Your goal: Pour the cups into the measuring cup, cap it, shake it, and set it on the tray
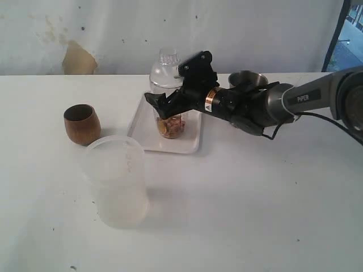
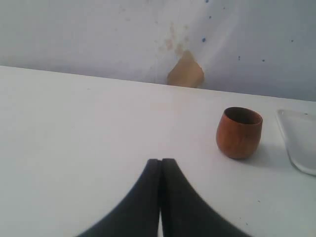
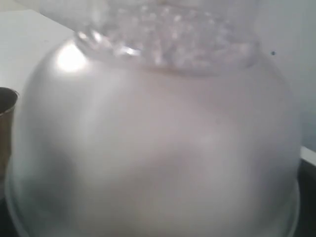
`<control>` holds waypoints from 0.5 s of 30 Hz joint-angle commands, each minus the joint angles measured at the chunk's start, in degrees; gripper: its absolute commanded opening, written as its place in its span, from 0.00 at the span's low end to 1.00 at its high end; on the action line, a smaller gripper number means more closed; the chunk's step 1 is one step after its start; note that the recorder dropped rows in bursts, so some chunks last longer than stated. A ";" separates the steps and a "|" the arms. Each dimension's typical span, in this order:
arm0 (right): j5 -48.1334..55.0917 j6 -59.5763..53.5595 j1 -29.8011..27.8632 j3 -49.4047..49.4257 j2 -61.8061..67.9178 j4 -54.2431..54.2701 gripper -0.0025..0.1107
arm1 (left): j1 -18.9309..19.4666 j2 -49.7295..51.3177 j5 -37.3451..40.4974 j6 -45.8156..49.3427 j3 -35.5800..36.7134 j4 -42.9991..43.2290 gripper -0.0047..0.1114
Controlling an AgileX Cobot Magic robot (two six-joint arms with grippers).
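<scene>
The measuring cup (image 1: 166, 71) stands upright on the white tray (image 1: 190, 144), closed with a clear domed cap, with brown bits at its bottom. My right gripper (image 1: 161, 107) reaches in from the right, its black fingers on either side of the cup's upper part. They are open and do not press it. In the right wrist view the measuring cup's cap (image 3: 158, 148) fills the picture and hides the jaws. The wooden cup (image 1: 82, 123) (image 2: 239, 132) stands left of the tray. The steel tumbler (image 1: 248, 78) stands behind the right arm. My left gripper (image 2: 161, 160) is shut and empty, hovering over bare table.
A large frosted plastic tub (image 1: 116, 181) stands in front of the wooden cup, near the front left. A corner of the tray (image 2: 298, 143) shows beside the wooden cup in the left wrist view. A white wall runs along the table's back edge.
</scene>
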 commanded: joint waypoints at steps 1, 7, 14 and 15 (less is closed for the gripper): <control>3.93 -0.69 -0.15 -0.14 -2.75 0.67 0.95 | -0.03 -0.32 -0.38 -0.09 0.25 -0.06 0.04; 1.41 -0.47 -0.15 -0.14 -4.63 0.56 0.95 | -0.03 -0.32 -0.38 -0.09 0.25 -0.06 0.04; 0.52 -0.11 -0.15 -0.14 -6.54 0.16 0.95 | -0.03 -0.32 -0.38 -0.09 0.25 -0.06 0.04; 0.52 -0.11 -0.15 -0.14 -6.99 0.16 0.95 | -0.03 -0.32 -0.38 -0.09 0.25 -0.06 0.04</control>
